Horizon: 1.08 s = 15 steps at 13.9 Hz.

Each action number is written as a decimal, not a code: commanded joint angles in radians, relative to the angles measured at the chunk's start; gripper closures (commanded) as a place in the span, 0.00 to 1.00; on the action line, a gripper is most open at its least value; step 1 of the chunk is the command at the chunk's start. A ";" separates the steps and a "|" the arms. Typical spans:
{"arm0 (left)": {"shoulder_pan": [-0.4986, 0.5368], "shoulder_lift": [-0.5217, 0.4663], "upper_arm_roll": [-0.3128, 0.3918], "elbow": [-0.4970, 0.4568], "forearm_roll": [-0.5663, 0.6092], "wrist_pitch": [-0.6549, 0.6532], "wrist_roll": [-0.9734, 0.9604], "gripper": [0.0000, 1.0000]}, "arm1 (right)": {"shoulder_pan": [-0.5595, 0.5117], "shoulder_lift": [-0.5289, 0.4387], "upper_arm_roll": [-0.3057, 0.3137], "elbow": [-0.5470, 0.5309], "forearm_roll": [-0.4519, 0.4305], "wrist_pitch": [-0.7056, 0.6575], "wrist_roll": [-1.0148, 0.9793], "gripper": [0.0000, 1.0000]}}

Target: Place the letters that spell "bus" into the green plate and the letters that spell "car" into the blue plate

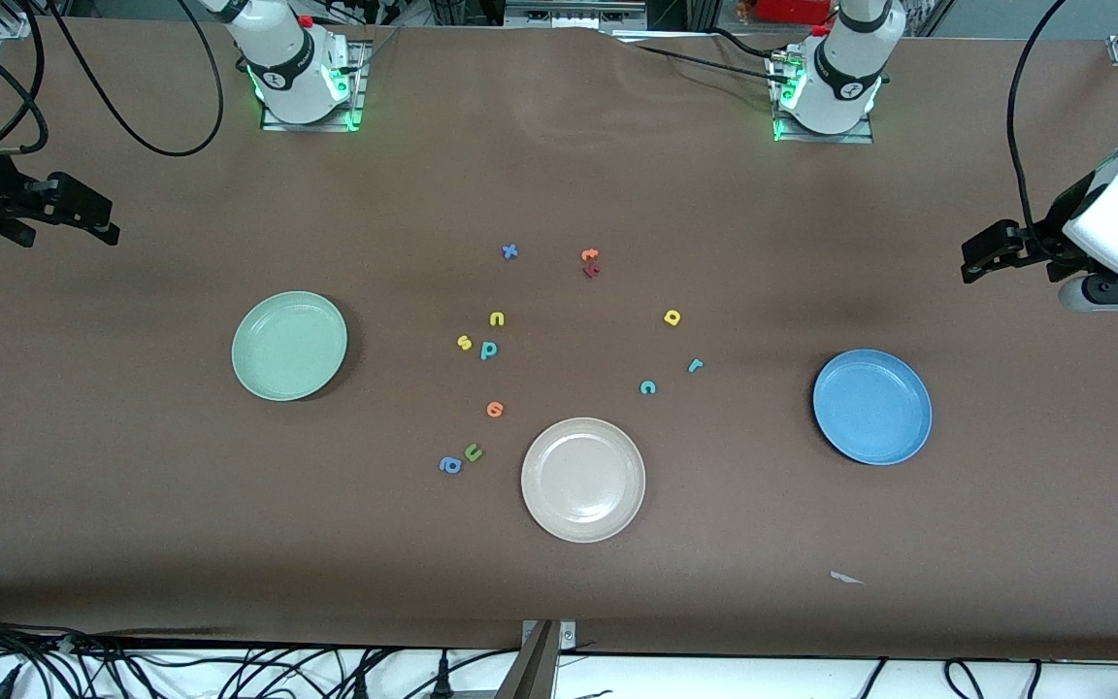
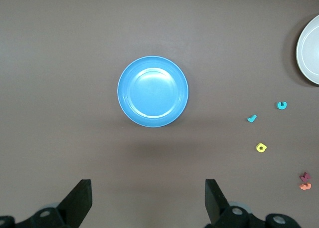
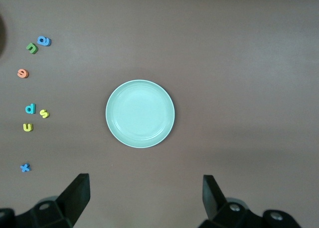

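Left gripper (image 1: pixel 974 264): jaws wide, empty, hanging high over the table at its own end, above the blue plate (image 1: pixel 872 407).
Right gripper (image 1: pixel 103 225): jaws wide, empty, over its own end, above the green plate (image 1: pixel 289 345).
Bus letters (image 1: pixel 483 336): clustered mid-table beside the green plate, toward the right arm.
Car letters (image 1: pixel 673 356): spread loosely toward the blue plate; left arm closer.
Axis: letters too small to tell.

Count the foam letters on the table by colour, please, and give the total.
Yellow: 3, the u, the s and the a.
Teal: 3, the b, the c and the r.
Orange: 2.
Blue: 2.
Green: 1.
Dark red: 1.
Total: 12.
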<state>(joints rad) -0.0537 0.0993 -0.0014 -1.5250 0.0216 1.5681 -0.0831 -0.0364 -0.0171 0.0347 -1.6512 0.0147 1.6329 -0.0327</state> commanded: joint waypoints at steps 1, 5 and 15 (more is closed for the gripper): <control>0.005 -0.004 0.001 0.003 -0.025 -0.008 0.025 0.00 | -0.004 0.000 0.001 0.004 -0.009 0.001 -0.013 0.00; 0.006 -0.003 0.003 -0.007 -0.026 -0.010 0.028 0.00 | -0.004 0.000 0.001 0.004 -0.012 0.004 -0.012 0.00; 0.005 -0.003 0.000 -0.009 -0.026 -0.016 0.028 0.00 | -0.004 0.000 0.002 0.004 -0.010 0.002 -0.007 0.00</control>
<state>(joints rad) -0.0535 0.1030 -0.0006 -1.5268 0.0217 1.5591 -0.0791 -0.0364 -0.0171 0.0346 -1.6512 0.0147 1.6331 -0.0327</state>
